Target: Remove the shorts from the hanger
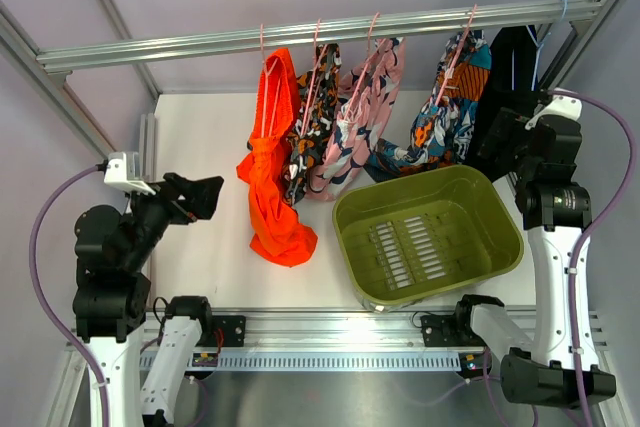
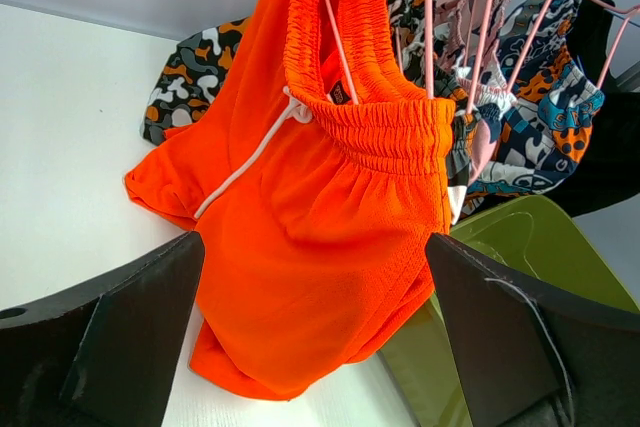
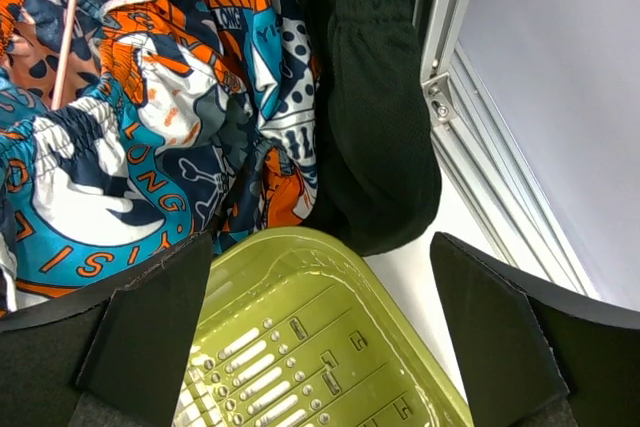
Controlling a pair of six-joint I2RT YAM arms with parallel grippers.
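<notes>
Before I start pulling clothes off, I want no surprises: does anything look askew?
Yes. The orange shorts hang lopsided on the pink hanger, with the waistband bunched and twisted and the legs slumped onto the table.

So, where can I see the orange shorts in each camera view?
Top external: the shorts hang left of centre, left of the green tub.
Left wrist: shorts fill the centre, tub at right edge.
Right wrist: shorts not in view, tub along the bottom.
Shared landmark: the green tub.
</notes>
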